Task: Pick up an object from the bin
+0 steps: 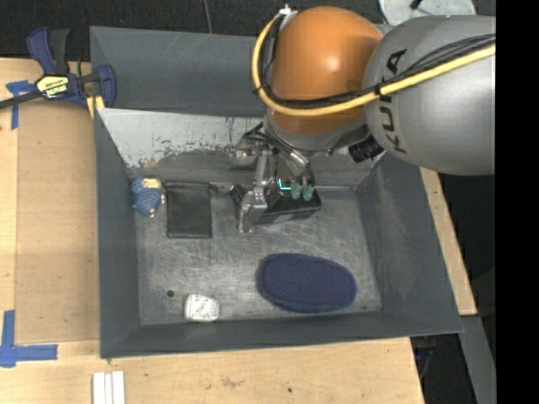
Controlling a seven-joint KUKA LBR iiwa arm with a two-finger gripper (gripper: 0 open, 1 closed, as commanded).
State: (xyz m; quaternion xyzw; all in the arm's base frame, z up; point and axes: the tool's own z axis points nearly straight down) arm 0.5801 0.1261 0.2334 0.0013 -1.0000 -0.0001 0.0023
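My gripper (pixel 249 212) is low over the bin floor at the back middle, under the arm's orange cover. Just left of it a flat dark grey square (pixel 189 210) lies on the floor, apart from the gripper. A dark blue oval pad (pixel 306 283) rests in front of the gripper, toward the bin's near right. A black box-like object shows between the gripper's parts from this angle.
A small blue and tan figure (pixel 146 196) sits by the left wall next to the dark square. A white crumpled piece (pixel 201 307) lies at the near edge. Bare floor stretches between the square and the oval pad.
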